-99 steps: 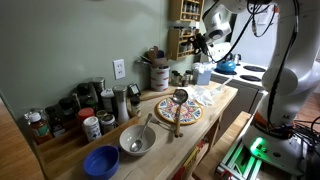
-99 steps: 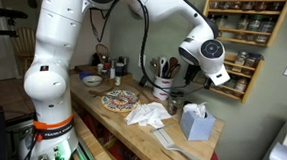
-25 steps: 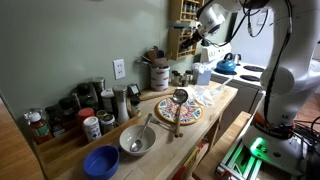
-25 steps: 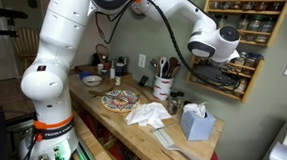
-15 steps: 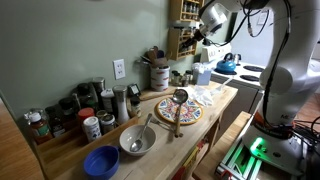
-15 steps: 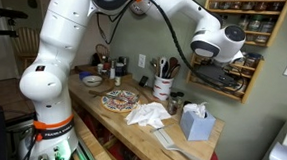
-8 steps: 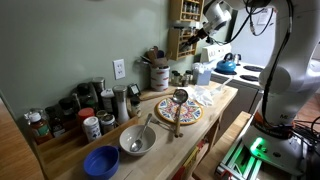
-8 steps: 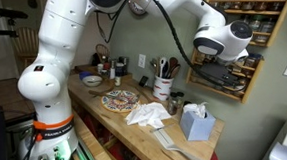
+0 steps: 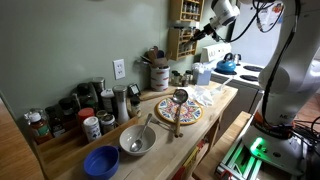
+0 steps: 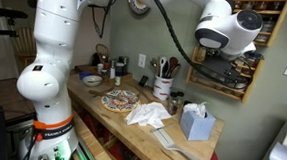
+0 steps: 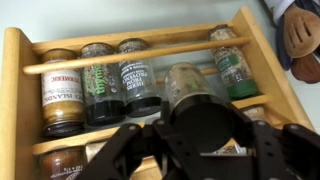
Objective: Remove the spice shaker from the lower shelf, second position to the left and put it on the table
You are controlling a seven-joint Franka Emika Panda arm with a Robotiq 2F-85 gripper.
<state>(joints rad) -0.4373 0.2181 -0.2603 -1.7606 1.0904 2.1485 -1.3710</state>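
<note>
In the wrist view my gripper (image 11: 200, 128) is shut on the spice shaker (image 11: 188, 84), a small glass jar with a black cap that faces the camera. The shaker is tilted out of its row in the brown wooden rack (image 11: 14, 80), between a dark-labelled jar (image 11: 137, 80) and a green jar (image 11: 231, 60). Another row of jars shows below it; I cannot tell from this view which row is the lower shelf. In both exterior views the gripper (image 9: 206, 33) is up at the rack (image 10: 266, 27), above the light-wood table (image 9: 222, 100), and in the second the robot's wrist (image 10: 226, 30) hides the jaws.
The table (image 10: 126, 124) carries a patterned plate (image 9: 178, 110) with a ladle, a white bowl (image 9: 137, 139), a blue bowl (image 9: 101, 161), a crumpled cloth (image 10: 146, 114), a tissue box (image 10: 194, 121), a utensil crock (image 10: 163, 87) and several jars (image 9: 85, 110) along the wall. A stove with a blue kettle (image 9: 227, 65) stands beyond.
The wrist has risen and drawn back along the rack over the last second, with the jaws still shut on the shaker.
</note>
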